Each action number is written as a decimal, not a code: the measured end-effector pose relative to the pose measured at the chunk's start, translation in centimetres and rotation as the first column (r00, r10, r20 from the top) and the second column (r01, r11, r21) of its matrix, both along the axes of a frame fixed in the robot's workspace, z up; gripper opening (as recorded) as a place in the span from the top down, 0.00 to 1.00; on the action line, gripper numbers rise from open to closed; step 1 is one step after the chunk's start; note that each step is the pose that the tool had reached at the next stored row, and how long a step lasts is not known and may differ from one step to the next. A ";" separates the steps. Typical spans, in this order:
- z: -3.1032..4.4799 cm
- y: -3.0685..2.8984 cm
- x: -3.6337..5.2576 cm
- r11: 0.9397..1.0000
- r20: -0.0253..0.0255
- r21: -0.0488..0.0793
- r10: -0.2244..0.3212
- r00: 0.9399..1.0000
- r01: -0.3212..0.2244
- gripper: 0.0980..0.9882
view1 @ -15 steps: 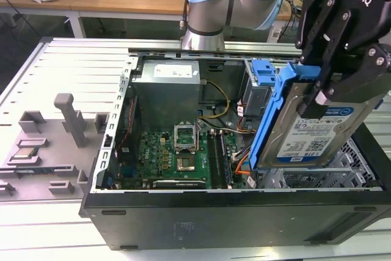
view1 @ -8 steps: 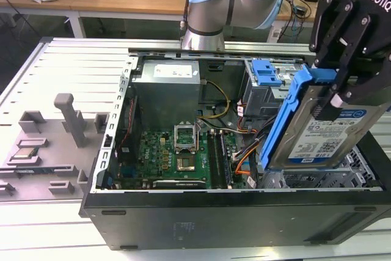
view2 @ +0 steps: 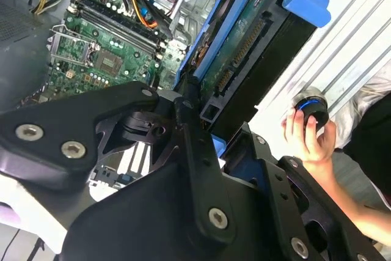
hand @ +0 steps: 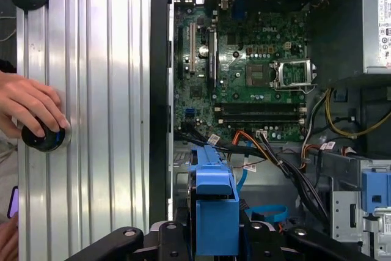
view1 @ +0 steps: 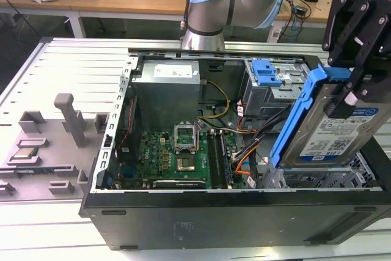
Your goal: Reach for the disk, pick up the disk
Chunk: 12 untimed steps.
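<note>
Claw (view1: 349, 99) clamped on the disk (view1: 333, 129), black fingers pinching its upper edge at the exterior view's right; disk hangs tilted, label side facing the camera, blue bracket (view1: 299, 114) running down its side toward the case interior. In the second wrist view the disk (view2: 244, 53) shows connector edge and bracket, claw linkage (view2: 183, 151) right below it; in the first wrist view the blue bracket (hand: 214, 206) sits between the claw's arms. Progress, judged: reach done, grasp done, disk lifted out of the open computer case (view1: 183, 212) and held above the case's right-hand corner, so pick-up looks essentially complete; its lower edge is still near the case rim, clearance hard to tell. Relative to the case: motherboard (view1: 177, 157) on the case floor, empty CPU socket (view1: 186, 139) mid-board, power supply (view1: 168, 93) at the back wall, blue drive caddy (view1: 267, 73) in the bay behind the disk, orange and black cables (view1: 247, 151) lying just below the disk, snag risk if lowered. Grey fixture tray (view1: 55, 145) well apart, outside the case on the exterior view's left, small CPU chip (view1: 25, 153) on it. Ribbed metal table (hand: 98, 120) beside the case is open room, but a person's hand (hand: 30, 108) rests there on a black knob (hand: 43, 139), at the table's far edge from the case.
</note>
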<state>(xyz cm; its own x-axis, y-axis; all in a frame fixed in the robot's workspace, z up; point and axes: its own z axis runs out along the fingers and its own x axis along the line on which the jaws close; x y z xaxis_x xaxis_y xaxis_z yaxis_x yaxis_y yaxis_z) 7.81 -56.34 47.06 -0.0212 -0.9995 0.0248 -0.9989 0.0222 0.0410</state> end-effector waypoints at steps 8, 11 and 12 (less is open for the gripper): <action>0.00 0.54 1.18 1.000 0.000 0.000 0.000 1.000 0.000 0.70; 0.00 0.76 1.54 1.000 0.000 0.000 0.000 1.000 0.000 0.70; -0.01 0.83 1.65 1.000 0.000 0.000 0.000 1.000 0.000 0.70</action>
